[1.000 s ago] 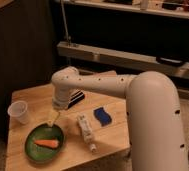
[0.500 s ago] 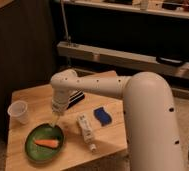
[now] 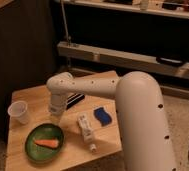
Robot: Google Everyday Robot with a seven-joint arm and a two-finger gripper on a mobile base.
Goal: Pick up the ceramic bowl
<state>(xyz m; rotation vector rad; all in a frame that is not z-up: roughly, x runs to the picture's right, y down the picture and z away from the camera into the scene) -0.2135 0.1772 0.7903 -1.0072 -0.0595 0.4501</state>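
Note:
The ceramic bowl (image 3: 44, 142) is a dark green shallow dish at the front left of the wooden table (image 3: 103, 142). An orange carrot (image 3: 47, 143) lies in it. My gripper (image 3: 53, 120) hangs from the white arm (image 3: 88, 90) just above the bowl's far right rim, very close to it or touching it.
A small white cup (image 3: 20, 112) stands left of the bowl. A white bottle (image 3: 86, 131) lies on its side right of the bowl, with a blue sponge (image 3: 102, 116) beyond it. A dark striped object (image 3: 75, 98) sits behind the arm. Dark shelving rises behind the table.
The arm has lowered slightly and moved a little left, bringing the gripper nearer the bowl's far rim. The bowl and other objects have not moved.

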